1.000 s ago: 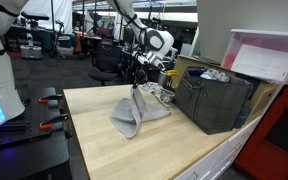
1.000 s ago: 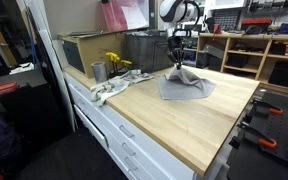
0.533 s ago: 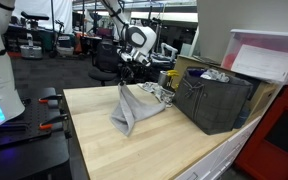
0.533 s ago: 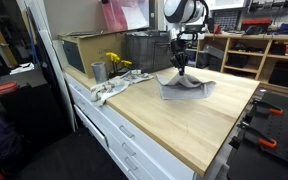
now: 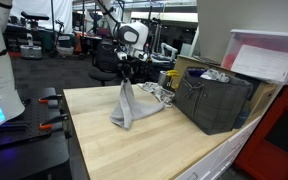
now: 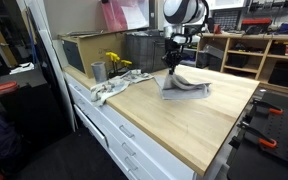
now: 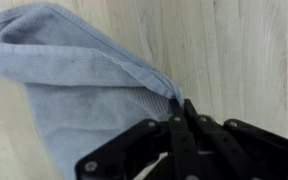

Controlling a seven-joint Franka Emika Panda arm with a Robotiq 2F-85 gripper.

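Wooden bench (image 5: 114, 150) | claw (image 5: 125, 77) pinching grey cloth (image 5: 130, 108) corner | rest hangs beneath it

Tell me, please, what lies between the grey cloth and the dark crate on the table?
A crumpled pale rag lies between the grey cloth and the dark crate, seen in an exterior view.
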